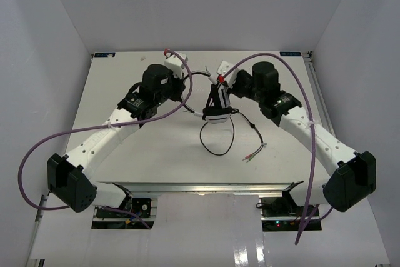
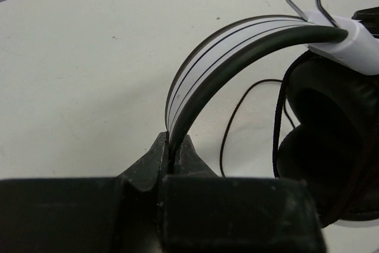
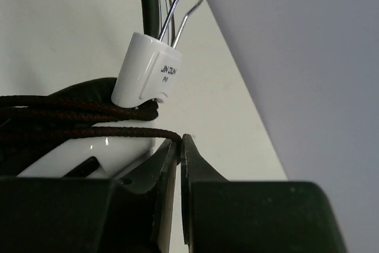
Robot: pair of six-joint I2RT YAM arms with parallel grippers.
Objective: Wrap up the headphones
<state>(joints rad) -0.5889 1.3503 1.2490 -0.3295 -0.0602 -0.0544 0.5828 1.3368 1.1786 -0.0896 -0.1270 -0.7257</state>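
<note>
Mid-task view, cord partly wound.

**Worktop** (image 1: 156, 154): white, carrying the slack cord. The headset sits over its far centre, between the two arms; it is held well above the surface.

**Left arm** (image 1: 106, 132) and **right arm** (image 1: 312, 136): both reach inward and meet at the headset.

**Headphones** (image 1: 215, 112): white-and-black over-ear set, held between the two pincers. The **headband** (image 2: 237, 39) arches from the left pincer to a **white slider** (image 3: 148, 75), with a black padded **earcup** (image 2: 320, 140) below it.

**Left pincer** (image 2: 173, 146): jaws closed tight on the edge of the headband.

**Right pincer** (image 3: 179, 146): jaws all but closed, one strand of **cord** (image 3: 77, 119) running into the tips and apparently pinched there.

**Cord windings**: several dark braided strands lie side by side across the earcup body just under the slider, which suggests a few turns are already on.

**Slack cord** (image 1: 219, 148): a loose loop hangs from the headset and lies on the worktop nearer the arm bases.

**Plugs** (image 1: 255, 152): red and green ends, free on the worktop just right of the loop.

Judged progress: winding begun. The loop and the plug end have yet to be taken up and tucked in.
</note>
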